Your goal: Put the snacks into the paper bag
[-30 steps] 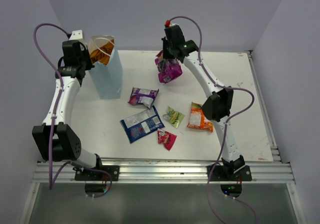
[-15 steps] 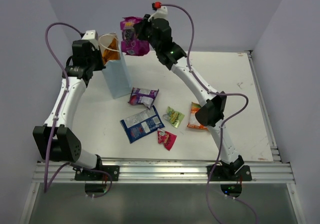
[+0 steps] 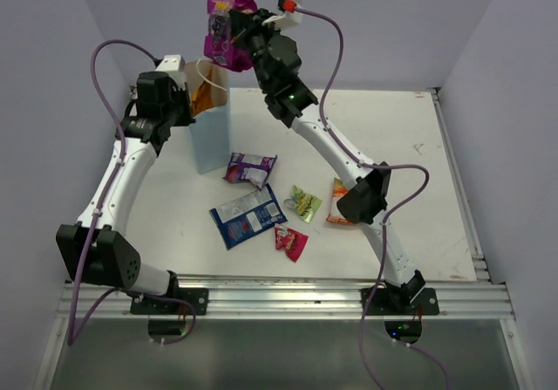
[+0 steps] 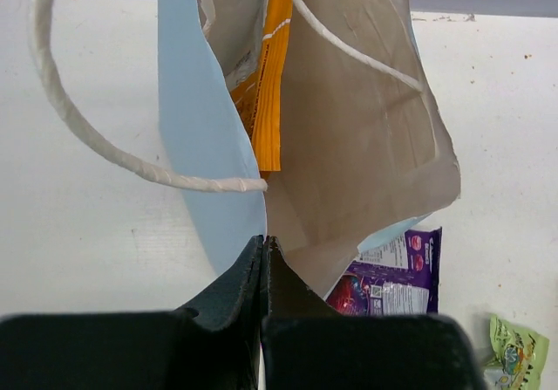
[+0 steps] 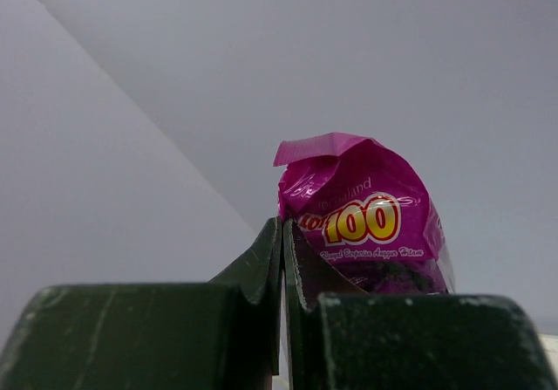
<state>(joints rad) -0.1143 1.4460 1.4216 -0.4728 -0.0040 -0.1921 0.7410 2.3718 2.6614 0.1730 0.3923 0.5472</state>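
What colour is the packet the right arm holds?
The packet is magenta with yellow lettering; clearest in right wrist view.

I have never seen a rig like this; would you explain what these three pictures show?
These are two robot arms bolted at the near edge of the table, each ending in a two-finger gripper. The wide picture comes from a fixed camera above and behind them; the other two from cameras on the wrists. The left gripper pinches the rim of the paper bag, which holds an orange packet. The right gripper grips a magenta packet, lifted near the bag's mouth. On the table lie a purple packet, a blue-and-white packet, a green-yellow packet, a red packet and an orange-and-white packet, partly behind the right arm.
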